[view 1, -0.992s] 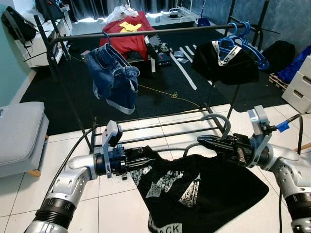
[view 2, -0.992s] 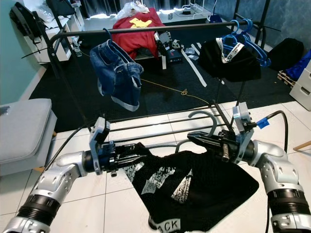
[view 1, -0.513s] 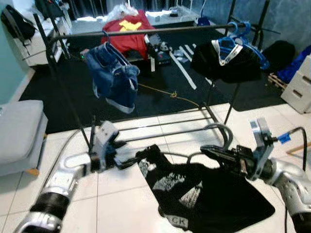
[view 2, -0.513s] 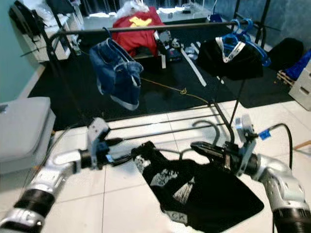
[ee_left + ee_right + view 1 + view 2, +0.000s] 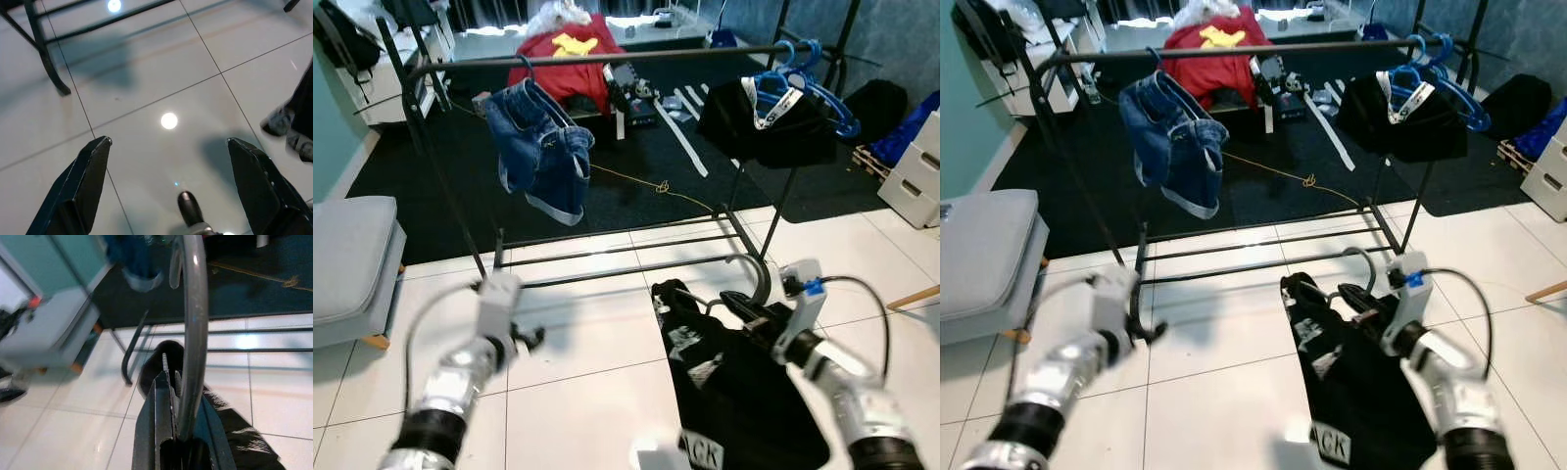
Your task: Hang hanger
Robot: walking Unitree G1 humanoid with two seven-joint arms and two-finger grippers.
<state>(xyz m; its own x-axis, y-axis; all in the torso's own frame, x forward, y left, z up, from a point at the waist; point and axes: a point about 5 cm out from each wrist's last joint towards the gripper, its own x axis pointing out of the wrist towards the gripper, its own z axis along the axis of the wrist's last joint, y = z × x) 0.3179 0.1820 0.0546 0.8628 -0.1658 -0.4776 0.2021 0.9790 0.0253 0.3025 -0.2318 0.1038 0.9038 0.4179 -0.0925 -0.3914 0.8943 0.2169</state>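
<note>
My right gripper (image 5: 736,303) is shut on a grey hanger (image 5: 193,308), just below its hook (image 5: 760,278). A black T-shirt with white print (image 5: 734,392) hangs from that hanger down toward the white tiles. The hanger is held low, in front of the rack's base and well below the black clothes rail (image 5: 607,61). My left gripper (image 5: 168,166) is open and holds nothing, low over bare tiles to the left of the shirt. In the left eye view the left gripper (image 5: 527,339) is blurred.
Denim shorts (image 5: 540,152) hang on the rail's left part. A black garment on blue hangers (image 5: 769,122) hangs at its right end. The rack's floor bars (image 5: 626,259) run ahead. A grey seat (image 5: 347,255) stands left, white drawers (image 5: 920,166) right.
My left gripper let go of the shirt and drew back to the left. The shirt now hangs narrow from the hanger in my right gripper. The camera has shifted.
</note>
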